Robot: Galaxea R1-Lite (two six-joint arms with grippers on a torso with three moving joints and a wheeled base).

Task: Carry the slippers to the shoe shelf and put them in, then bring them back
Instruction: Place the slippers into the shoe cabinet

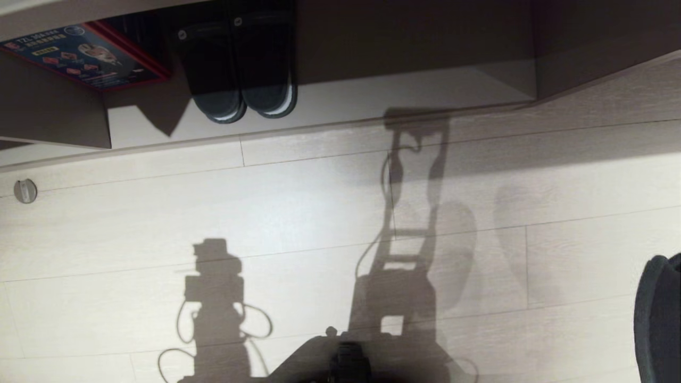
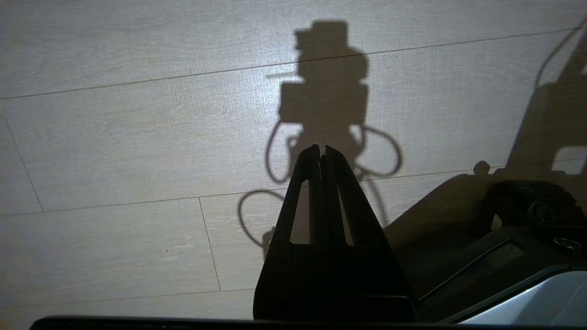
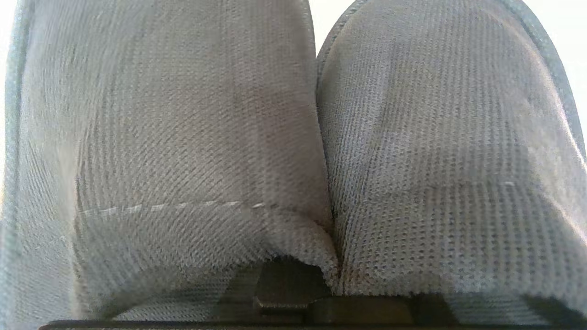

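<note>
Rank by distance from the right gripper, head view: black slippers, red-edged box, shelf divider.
Right gripper holds grey slippers, lower right.
1. Shelf divider, upper right.
2. Black slippers, left of centre.
3. Red-edged box, far left.

pale wood-grain plank floor (image 1: 298, 213) fills most of the head view, its seams running nearly level, with one bright patch of light near the centre and dark hard-edged shadows at 6 and 7 o'clock. at 9 o'clock a small round metal floor stop (image 1: 25, 191) sits on a plank. at 11 o'clock a flat red-edged printed box (image 1: 85, 56) lies in a dim recess.
</note>
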